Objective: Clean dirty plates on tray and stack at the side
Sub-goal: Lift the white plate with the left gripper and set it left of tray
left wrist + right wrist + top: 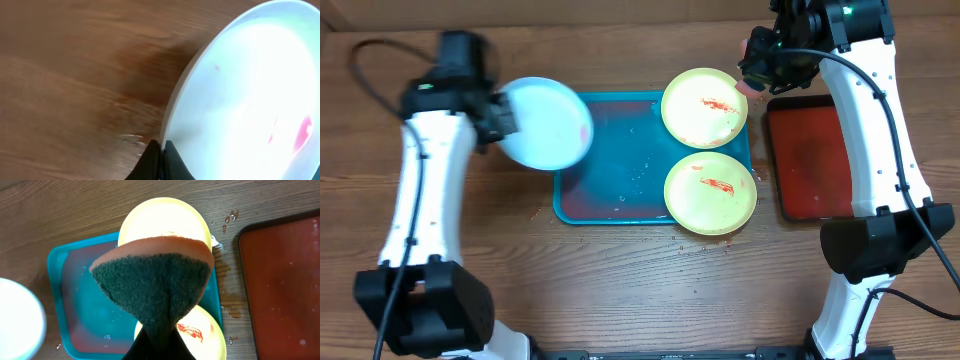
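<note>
Turquoise plastic tray (610, 200) carries two of the three plates we count: the yellow-green plates (704, 107) (710, 192) fill its right half and overhang the right rim, with bare floor to their left. The mint-blue plate (548, 122) overlaps the left rim, our left gripper (161, 157) pinched on its edge. Our right gripper (760, 75) clamps one sponge (155, 282) beside the far plate, near the red tray (810, 160).

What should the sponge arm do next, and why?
Probably swing the right end effector, shut on the orange sponge with dark green scouring face, across toward the round mint-blue plastic plate gripped at its rim by the left end effector; a red smear shows on it.
</note>
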Available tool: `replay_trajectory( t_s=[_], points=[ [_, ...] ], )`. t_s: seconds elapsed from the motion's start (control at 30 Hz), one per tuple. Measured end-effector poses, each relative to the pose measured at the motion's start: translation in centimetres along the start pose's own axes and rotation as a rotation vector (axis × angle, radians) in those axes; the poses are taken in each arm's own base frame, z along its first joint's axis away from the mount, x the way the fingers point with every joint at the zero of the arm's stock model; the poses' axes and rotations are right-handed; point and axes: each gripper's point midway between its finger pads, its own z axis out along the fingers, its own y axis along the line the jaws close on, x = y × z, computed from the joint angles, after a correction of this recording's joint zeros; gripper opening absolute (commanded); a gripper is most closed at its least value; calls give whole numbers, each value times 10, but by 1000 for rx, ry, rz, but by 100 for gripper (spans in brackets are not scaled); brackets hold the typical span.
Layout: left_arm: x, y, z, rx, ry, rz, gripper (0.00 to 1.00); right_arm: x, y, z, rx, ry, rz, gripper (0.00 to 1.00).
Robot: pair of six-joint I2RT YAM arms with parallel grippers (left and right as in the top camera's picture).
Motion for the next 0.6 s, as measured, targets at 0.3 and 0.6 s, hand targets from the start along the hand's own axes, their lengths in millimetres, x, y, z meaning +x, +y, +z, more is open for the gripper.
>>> replay_trajectory(
  t_s=[0.3, 0.6],
  points=[
    [26, 89, 67, -24, 125, -247, 4, 0, 0, 0, 1, 2, 0, 4],
    [46, 94, 115, -10, 147, -328, 4, 3, -1, 0, 5, 10, 2, 4]
  ],
)
